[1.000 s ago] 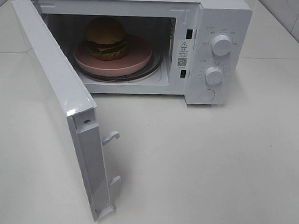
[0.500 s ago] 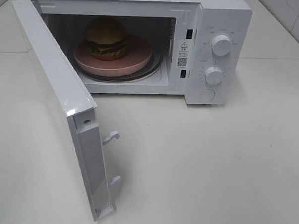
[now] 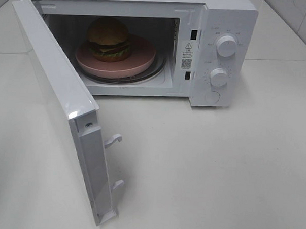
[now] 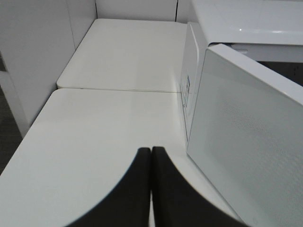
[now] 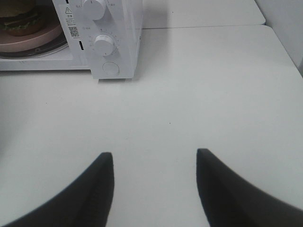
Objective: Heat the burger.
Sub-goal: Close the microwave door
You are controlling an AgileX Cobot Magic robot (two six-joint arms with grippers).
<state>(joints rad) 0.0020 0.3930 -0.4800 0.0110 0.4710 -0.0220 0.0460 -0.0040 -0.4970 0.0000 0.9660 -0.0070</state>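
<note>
Beside the left gripper (image 4: 151, 149), which has just closed empty, stands the open microwave door (image 4: 246, 142), seemingly due a push to close it. Well ahead of the right gripper (image 5: 154, 152), jaws apart, the burger (image 5: 19, 18) sits inside on its pink plate (image 5: 35, 41).

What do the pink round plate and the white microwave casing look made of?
Pink round plate: probably matte ceramic or plastic; even colour, no glare. White boxy microwave casing: likely painted metal, smooth semi-gloss; small bright highlight on its open door.
</note>
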